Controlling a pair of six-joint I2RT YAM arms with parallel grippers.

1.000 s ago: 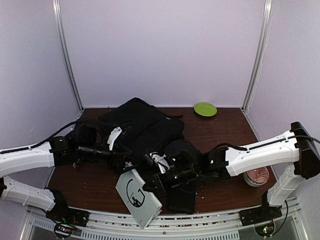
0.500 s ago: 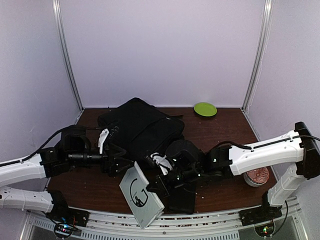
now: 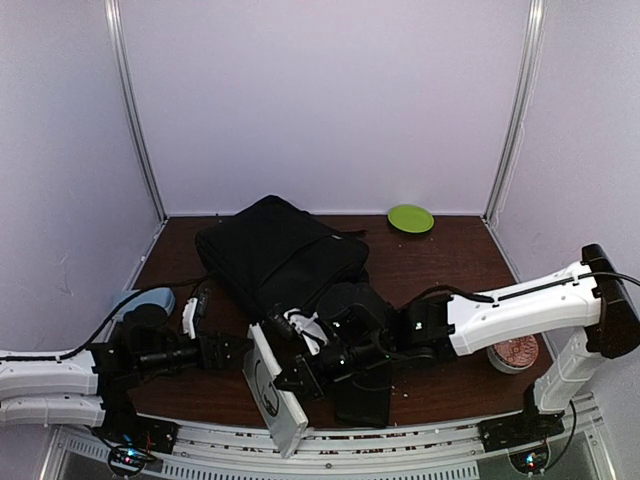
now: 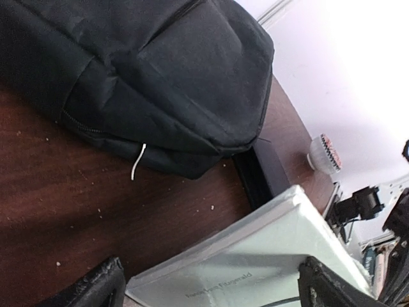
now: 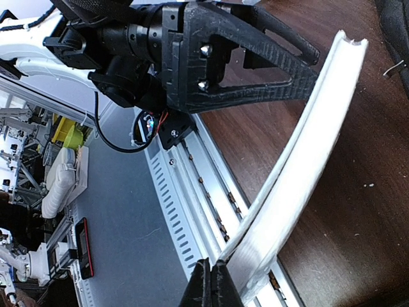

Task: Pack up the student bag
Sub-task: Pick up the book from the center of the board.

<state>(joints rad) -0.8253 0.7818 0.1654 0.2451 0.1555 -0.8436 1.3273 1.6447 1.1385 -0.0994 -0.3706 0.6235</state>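
Observation:
The student bag [image 3: 280, 255] [image 4: 160, 77] lies black and bulky at the back middle of the table. A white book [image 3: 270, 395] [image 4: 255, 256] [image 5: 300, 166] stands tilted on edge near the front rail, with my right gripper [image 3: 300, 372] [image 5: 211, 284] shut on its upper edge. My left gripper [image 3: 232, 350] [image 4: 211, 291] is low at the near left, wide open, pointing at the book. In the left wrist view the book's cover fills the space between the open fingers [image 4: 96, 288]; I cannot tell if they touch it.
A slim flat black case [image 3: 362, 395] [image 4: 265, 173] lies in front of the bag, under the right arm. A green plate [image 3: 410, 218] sits at the back right. A round patterned tub [image 3: 515, 352] [image 4: 324, 152] stands by the right arm. The front rail [image 5: 192, 192] runs under the book.
My left arm has drawn back from the bag toward the near left. The right gripper has swung the book left and stood it more on edge.

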